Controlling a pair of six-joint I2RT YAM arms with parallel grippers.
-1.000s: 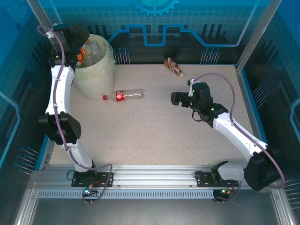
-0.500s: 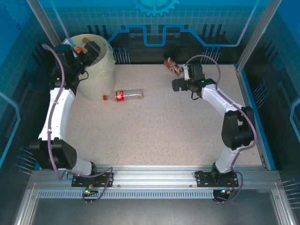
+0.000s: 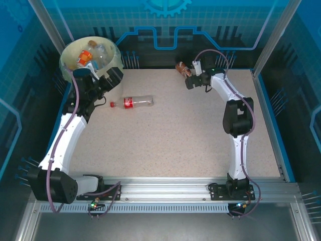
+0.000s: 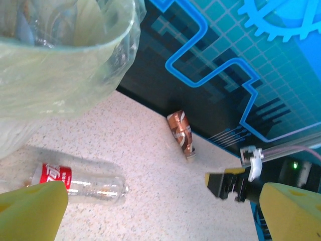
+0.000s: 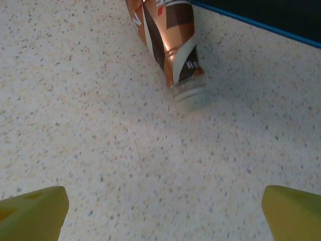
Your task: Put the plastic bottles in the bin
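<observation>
The right gripper (image 5: 163, 213) is wide open and holds nothing. The brown bottle (image 5: 168, 40) lies just ahead of its fingers. The left gripper (image 4: 160, 211) is open too. The red bottle (image 4: 75, 181) lies just past one fingertip, with the bin (image 4: 65, 75) beyond.

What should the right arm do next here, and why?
Probably ease the right gripper forward: it is open and empty, and the brown bottle lies on the table just ahead of it, not yet within its grasp.
</observation>
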